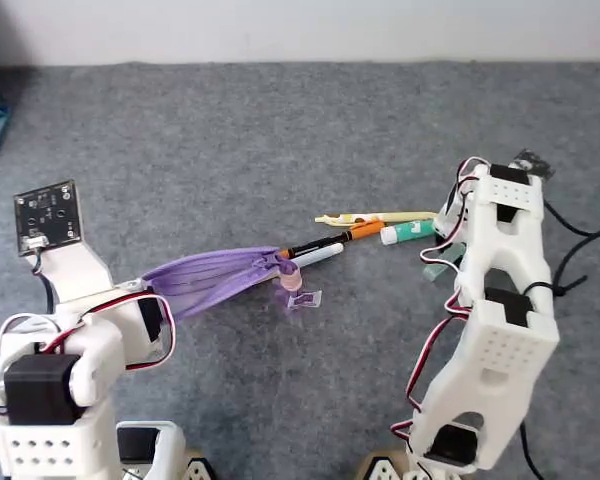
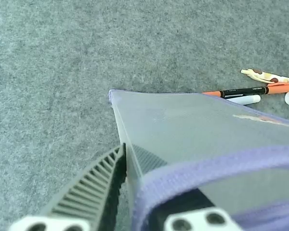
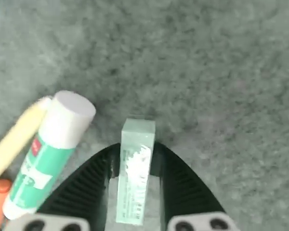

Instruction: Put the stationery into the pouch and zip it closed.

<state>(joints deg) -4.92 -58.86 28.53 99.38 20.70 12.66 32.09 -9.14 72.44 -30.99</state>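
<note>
Left gripper [image 2: 135, 168] is clamped on the purple pouch [image 2: 192, 125], mouth toward 3 o'clock in the high view. Right gripper [image 3: 136, 150] pinches the green eraser [image 3: 134, 173] by the glue stick [image 3: 50, 149]. Pens [image 1: 320, 247] still outside, zipping undone; we judge it early.

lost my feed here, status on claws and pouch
Left claw shut on pouch end. Right claw shut on green block. Pens and glue stick lie loose past pouch mouth, not yet in.
</note>
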